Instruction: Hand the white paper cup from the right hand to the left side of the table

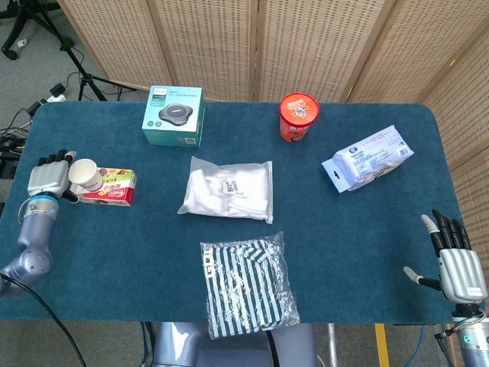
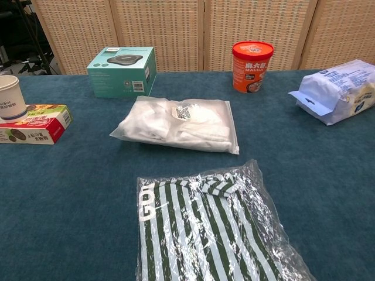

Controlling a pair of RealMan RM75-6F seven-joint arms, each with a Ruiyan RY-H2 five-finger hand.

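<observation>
The white paper cup [image 1: 85,175] is at the table's left edge, over the left end of a red snack box [image 1: 111,187]. My left hand [image 1: 47,179] is beside it on the left, mostly open. In the chest view only the cup [image 2: 12,97] shows, upright above the red box [image 2: 35,124]; the left hand is out of that frame. My right hand [image 1: 457,264] hangs off the table's near right corner, fingers spread and holding nothing.
A teal box [image 1: 174,115] and a red tub [image 1: 298,117] stand at the back. A white bagged garment [image 1: 228,188] lies mid-table, a striped bagged one [image 1: 248,284] at the front edge, and a white-blue packet [image 1: 367,157] at the right.
</observation>
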